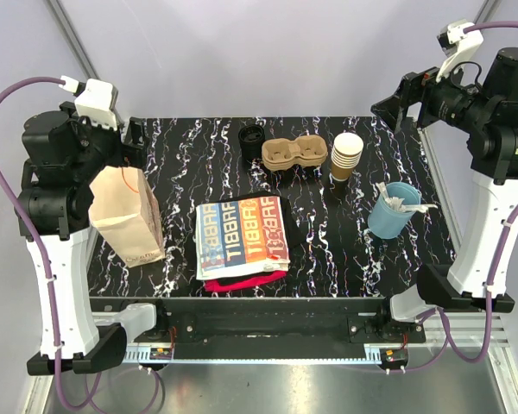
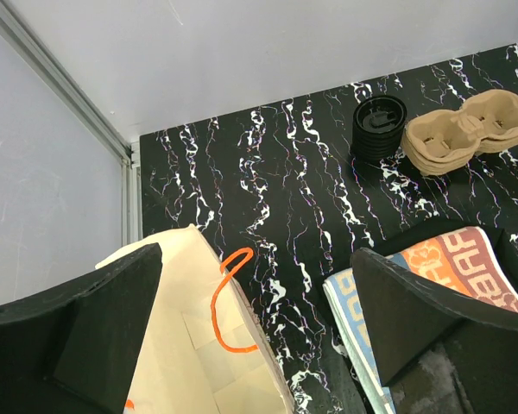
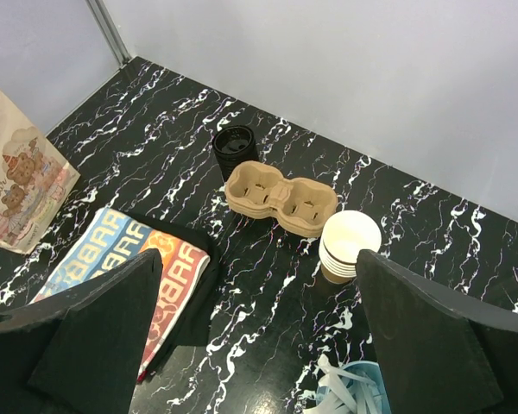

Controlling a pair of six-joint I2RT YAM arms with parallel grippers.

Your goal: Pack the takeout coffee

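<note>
While both gape, the left end effector (image 2: 257,259) and right end effector (image 3: 259,259) hold nothing. A paper bag (image 1: 125,216) stands upright.

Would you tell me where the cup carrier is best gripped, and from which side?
Grip the carrier at its narrow waist between the two wells, coming down from above. It lies flat, wells up, and the waist is its slimmest span. The cups stand close on its right, so avoid that side.

Paper bag (image 2: 198,345) (partly behind left hand (image 2: 257,254)) is cut off below.
</note>
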